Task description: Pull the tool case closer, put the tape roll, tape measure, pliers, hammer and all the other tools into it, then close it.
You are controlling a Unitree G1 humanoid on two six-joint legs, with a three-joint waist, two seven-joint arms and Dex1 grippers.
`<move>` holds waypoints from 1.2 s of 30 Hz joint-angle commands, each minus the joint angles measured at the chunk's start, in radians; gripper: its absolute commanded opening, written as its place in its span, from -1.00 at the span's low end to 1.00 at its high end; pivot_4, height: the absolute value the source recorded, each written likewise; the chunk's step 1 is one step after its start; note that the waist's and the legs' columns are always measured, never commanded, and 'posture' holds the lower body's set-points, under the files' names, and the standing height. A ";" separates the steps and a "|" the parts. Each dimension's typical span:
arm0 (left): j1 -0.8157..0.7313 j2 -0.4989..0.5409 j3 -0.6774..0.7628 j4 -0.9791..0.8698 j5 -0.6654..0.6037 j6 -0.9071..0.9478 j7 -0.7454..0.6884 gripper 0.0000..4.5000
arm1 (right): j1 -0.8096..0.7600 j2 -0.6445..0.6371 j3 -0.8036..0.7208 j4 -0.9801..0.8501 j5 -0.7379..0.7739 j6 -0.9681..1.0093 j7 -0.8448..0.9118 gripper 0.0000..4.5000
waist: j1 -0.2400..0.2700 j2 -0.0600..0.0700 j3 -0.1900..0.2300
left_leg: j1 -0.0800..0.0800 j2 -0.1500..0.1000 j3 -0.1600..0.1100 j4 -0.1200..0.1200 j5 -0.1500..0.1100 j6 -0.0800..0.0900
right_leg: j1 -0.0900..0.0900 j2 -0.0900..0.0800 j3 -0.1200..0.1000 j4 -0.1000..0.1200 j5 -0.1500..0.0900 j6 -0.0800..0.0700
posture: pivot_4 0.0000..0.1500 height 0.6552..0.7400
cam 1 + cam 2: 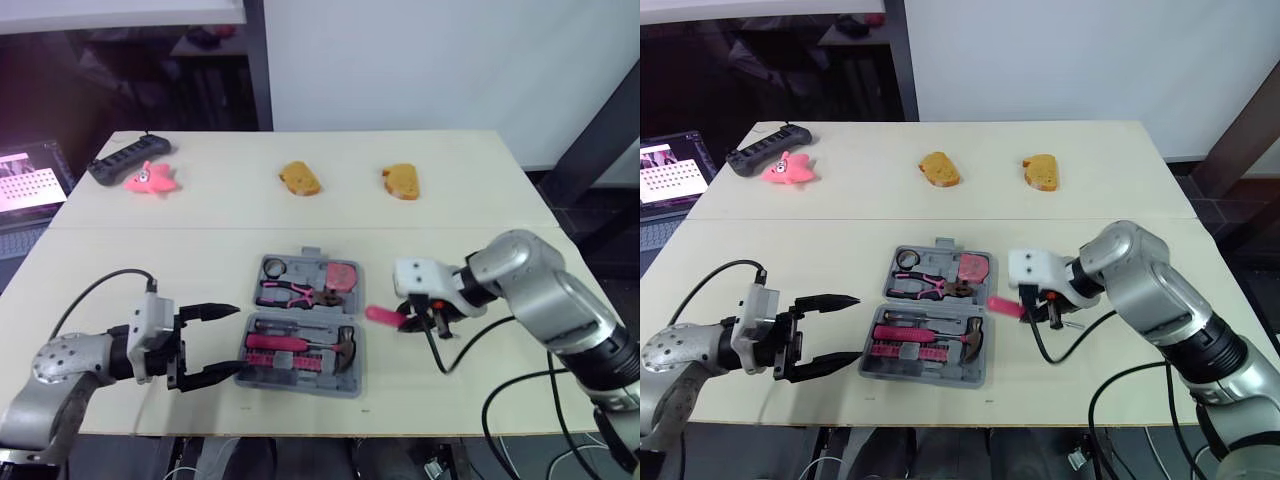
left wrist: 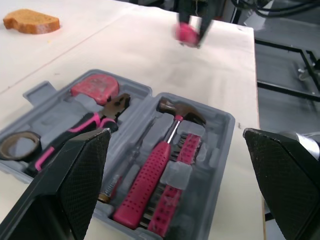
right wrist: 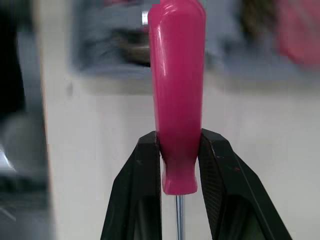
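Observation:
The grey tool case lies open near the table's front edge. It holds a tape roll, a pink tape measure, pink-handled pliers, a hammer and a row of bits. My left gripper is open just left of the case, level with its near half. My right gripper is shut on a pink-handled screwdriver, held just right of the case with the handle pointing toward it.
Two bread slices lie at the back middle of the table. A pink toy and a black power strip sit at the back left. A laptop stands off the table's left side.

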 commanded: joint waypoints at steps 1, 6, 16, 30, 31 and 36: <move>-0.007 -0.005 0.004 0.015 0.007 -0.030 -0.010 1.00 | -0.025 0.046 -0.061 0.026 0.076 0.316 -0.130 -0.78 | 0.003 0.000 0.000 | 0.000 0.000 0.000 0.000 0.000 0.000 | 0.000 0.000 0.000 0.000 0.000 0.000 | 1.00 1.00; 0.002 -0.008 0.002 0.012 0.003 -0.035 -0.010 1.00 | 0.061 0.227 -0.317 0.297 0.166 0.340 -0.462 -0.78 | 0.009 -0.002 -0.001 | -0.001 0.000 0.000 0.000 0.000 0.001 | -0.001 0.000 0.000 -0.001 0.000 0.000 | 1.00 1.00; 0.007 -0.003 0.007 0.001 0.000 -0.030 -0.002 1.00 | 0.247 0.440 -0.501 0.143 0.325 0.340 -1.045 -0.78 | -0.009 -0.001 -0.001 | -0.001 0.000 0.000 -0.001 0.000 0.001 | 0.000 0.001 0.000 -0.001 0.000 0.001 | 1.00 1.00; 0.006 -0.011 0.016 -0.005 -0.024 -0.013 0.013 1.00 | 0.372 0.525 -0.574 -0.134 0.578 0.340 -1.385 0.97 | -0.013 -0.004 -0.002 | -0.002 0.001 -0.001 -0.001 0.000 0.001 | 0.000 0.001 0.000 -0.001 0.000 0.001 | 1.00 1.00; 0.006 -0.012 0.017 -0.005 -0.026 -0.013 0.014 1.00 | 0.391 0.507 -0.562 -0.187 0.599 0.340 -1.392 0.97 | -0.013 -0.003 -0.002 | -0.002 0.000 -0.001 -0.001 0.000 0.001 | -0.001 0.001 0.000 -0.001 0.000 0.001 | 1.00 1.00; 0.003 -0.015 0.020 0.005 -0.025 -0.012 0.010 1.00 | 0.489 0.395 -0.412 -0.460 0.570 0.323 -1.405 0.97 | -0.018 -0.003 -0.002 | -0.002 0.000 0.000 -0.003 -0.001 0.001 | -0.002 0.001 0.000 -0.002 -0.001 0.001 | 1.00 1.00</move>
